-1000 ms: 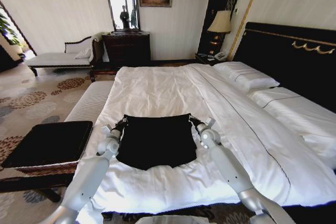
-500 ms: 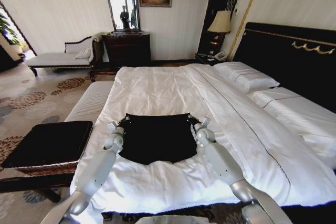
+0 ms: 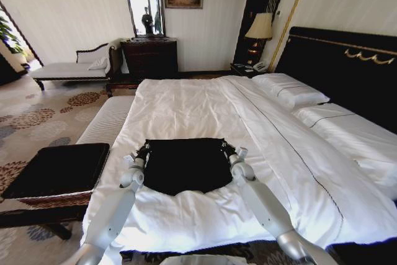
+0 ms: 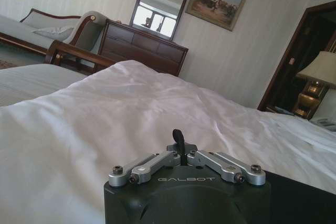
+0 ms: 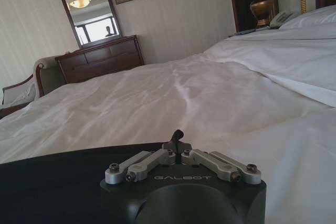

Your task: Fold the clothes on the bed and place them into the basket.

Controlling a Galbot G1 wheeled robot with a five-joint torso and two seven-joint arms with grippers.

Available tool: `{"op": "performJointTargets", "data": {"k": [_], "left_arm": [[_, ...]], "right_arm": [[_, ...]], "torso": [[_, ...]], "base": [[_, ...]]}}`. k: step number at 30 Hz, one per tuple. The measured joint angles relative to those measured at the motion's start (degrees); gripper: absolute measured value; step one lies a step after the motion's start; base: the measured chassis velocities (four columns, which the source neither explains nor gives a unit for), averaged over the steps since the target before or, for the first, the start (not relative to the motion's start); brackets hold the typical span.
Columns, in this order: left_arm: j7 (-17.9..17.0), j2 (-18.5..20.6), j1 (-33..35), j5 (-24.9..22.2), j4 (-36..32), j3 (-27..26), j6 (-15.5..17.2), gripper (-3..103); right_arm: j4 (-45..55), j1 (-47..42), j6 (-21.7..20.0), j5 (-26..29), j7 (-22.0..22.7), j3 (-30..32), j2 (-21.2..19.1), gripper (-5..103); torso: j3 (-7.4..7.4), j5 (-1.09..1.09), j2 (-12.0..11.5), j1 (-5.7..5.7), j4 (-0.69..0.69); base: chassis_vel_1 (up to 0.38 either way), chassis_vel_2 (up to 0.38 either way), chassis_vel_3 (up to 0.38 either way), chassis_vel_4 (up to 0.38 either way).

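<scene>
Head view: the T-shirt (image 3: 185, 164) lies on the bed (image 3: 186, 107) at 6 o'clock. My left gripper (image 3: 143, 150) and right gripper (image 3: 226, 148) pinch its far corners, apparently. Wrist views: both jaws closed. Light, limp cloth; hold corners.

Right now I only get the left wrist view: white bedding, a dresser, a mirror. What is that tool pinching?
Observer: The left tool is shut on one far corner of a black T-shirt lying on the bed.
Operator: And the other arm?
Observer: The right tool is shut on the opposite far corner.
Operator: Where is the basket?
Observer: The basket stands on the bench at the robot's left, beside the bed, apart from the shirt.
</scene>
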Motion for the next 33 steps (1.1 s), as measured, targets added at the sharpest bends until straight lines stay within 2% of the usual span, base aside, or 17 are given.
{"op": "performJointTargets", "data": {"k": [10, 18, 24, 33], "left_arm": [[-0.3, -0.4, 8.2, 2.9, -8.1, -1.7, -1.1, 0], [0.5, -0.4, 15.8, 6.0, -11.9, -4.2, -2.7, 0], [1.0, -0.5, 21.1, 7.0, -15.5, -4.9, -3.2, 0], [2.0, 0.2, 25.2, 8.0, -16.6, -7.0, -4.0, 0]], "right_arm": [[8.2, -10.8, 3.5, -6.7, -1.0, 3.8, 0.6, 1], [16.1, -19.1, 4.3, -8.0, -1.1, 7.1, 0.2, 1], [18.1, -23.7, 5.9, -10.4, -1.8, 7.5, 1.0, 1], [20.0, -27.3, 6.7, -11.4, -1.8, 8.0, 2.1, 1]], "torso": [[0.0, 0.01, 0.0, -0.01, -0.01], [0.0, 0.0, 0.0, -0.01, -0.01], [0.0, 0.01, 0.0, -0.02, -0.02], [0.0, 0.0, 0.0, 0.0, -0.02]], "base": [[0.0, 0.0, 0.0, 0.0], [0.0, 0.0, 0.0, 0.0], [0.0, 0.0, 0.0, 0.0], [0.0, 0.0, 0.0, 0.0]]}}
